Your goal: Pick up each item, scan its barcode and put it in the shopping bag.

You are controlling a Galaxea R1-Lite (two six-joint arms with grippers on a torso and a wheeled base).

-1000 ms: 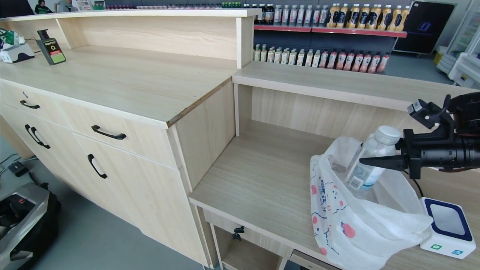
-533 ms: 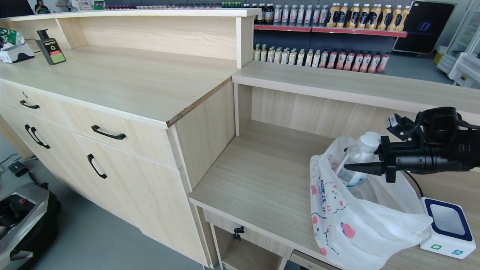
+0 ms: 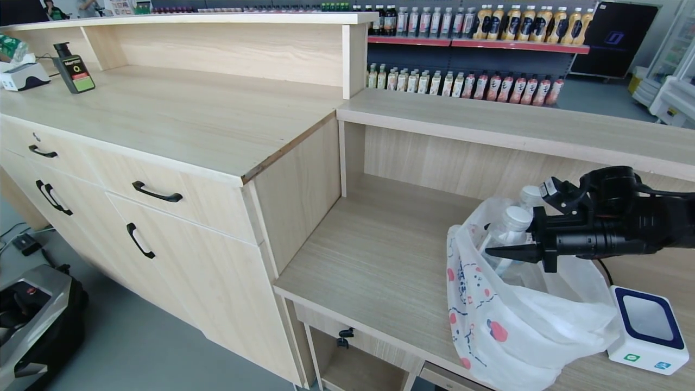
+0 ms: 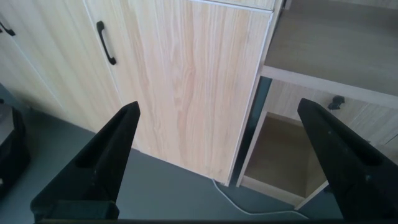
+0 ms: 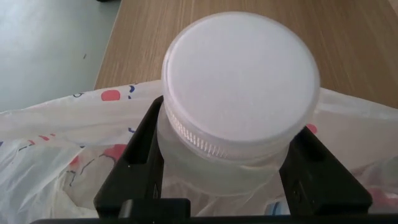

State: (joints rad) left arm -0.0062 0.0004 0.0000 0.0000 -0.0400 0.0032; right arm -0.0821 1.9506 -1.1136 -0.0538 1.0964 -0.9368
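My right gripper (image 3: 497, 245) is shut on a clear bottle (image 3: 506, 229) with a white cap, just under the cap. It holds the bottle upright, low inside the mouth of the white shopping bag (image 3: 488, 320) with red prints, on the lower counter. In the right wrist view the cap (image 5: 241, 81) sits between the black fingers (image 5: 134, 171), with the bag (image 5: 56, 143) below. A second white-capped bottle (image 3: 529, 193) stands in the bag just behind. My left gripper (image 4: 217, 162) hangs open over the cabinet front and the floor, holding nothing.
A white scanner box (image 3: 649, 328) with a blue-rimmed window stands right of the bag, near the counter's front edge. The higher counter (image 3: 179, 119) on the left carries a dark pump bottle with a green label. Drink shelves (image 3: 467, 81) line the back.
My right gripper has carried the bottle down and to the left, deeper into the bag. The bag has shifted slightly.
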